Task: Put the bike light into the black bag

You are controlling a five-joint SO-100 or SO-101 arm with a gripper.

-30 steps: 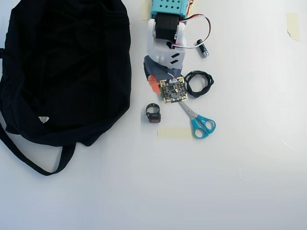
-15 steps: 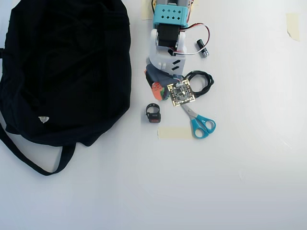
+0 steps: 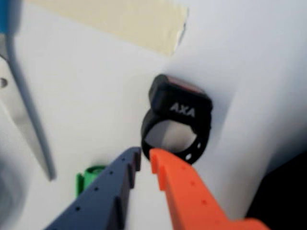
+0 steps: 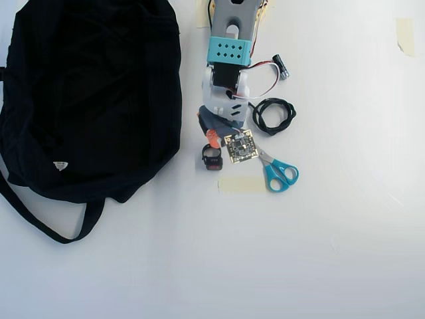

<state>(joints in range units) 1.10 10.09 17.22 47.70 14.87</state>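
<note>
The bike light is a small black box marked AXA with a red face and a loop strap, lying on the white table. In the overhead view the bike light sits just right of the black bag, which fills the upper left with its strap trailing toward the front. My gripper is shut with nothing in it; its blue and orange fingertips hover at the near edge of the strap loop. From above, the gripper is directly behind the light.
Blue-handled scissors lie right of the light, their blade at the left of the wrist view. A beige tape strip lies just in front. A coiled black cable and a black battery sit beside the arm.
The arm has reached forward and the gripper has dropped from beside the cable to just behind the bike light. The light, bag and scissors have not moved.
</note>
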